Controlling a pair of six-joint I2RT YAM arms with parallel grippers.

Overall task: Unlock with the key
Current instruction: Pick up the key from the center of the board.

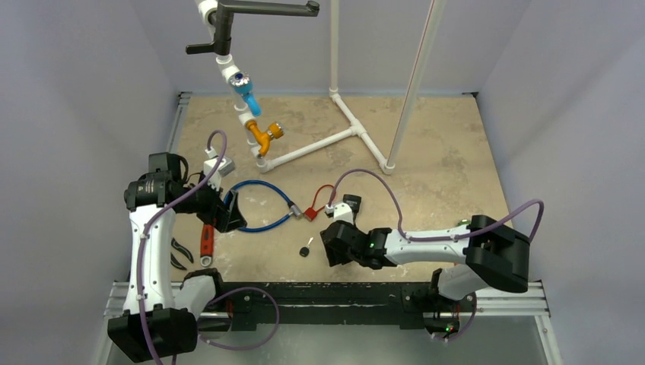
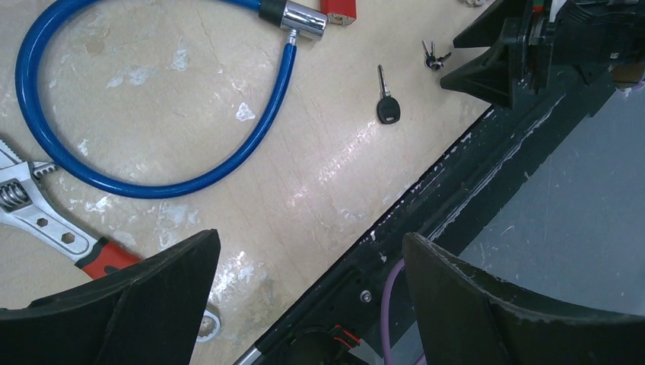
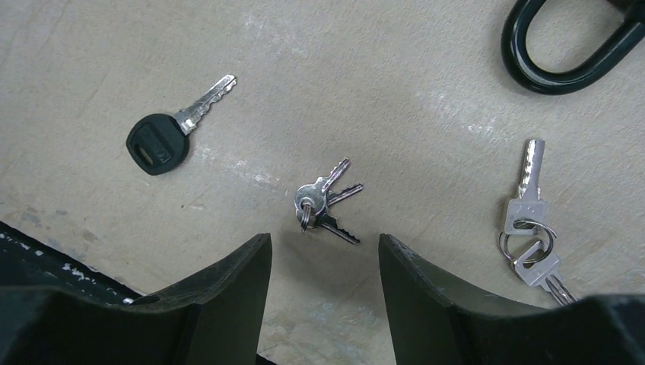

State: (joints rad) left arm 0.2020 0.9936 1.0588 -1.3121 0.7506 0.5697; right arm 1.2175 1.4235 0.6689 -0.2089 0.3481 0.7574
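A black-headed key (image 3: 157, 143) lies on the table, also in the top view (image 1: 306, 249) and the left wrist view (image 2: 387, 106). A small ring of keys (image 3: 323, 202) lies just ahead of my open right gripper (image 3: 325, 251), which is low over the table (image 1: 332, 247). Two silver keys on a ring (image 3: 530, 228) lie to its right. A blue cable lock (image 2: 156, 99) with a chrome lock body (image 2: 304, 20) lies ahead of my open, empty left gripper (image 2: 312, 251), seen in the top view (image 1: 230, 215). A red padlock (image 1: 311, 212) lies beside the chrome end.
An adjustable wrench with a red grip (image 2: 53, 224) lies by the left gripper. A black shackle (image 3: 567, 46) lies far right in the right wrist view. A white pipe frame (image 1: 335, 137) with blue and orange valves stands at the back. The table's black front rail (image 2: 456, 190) is near.
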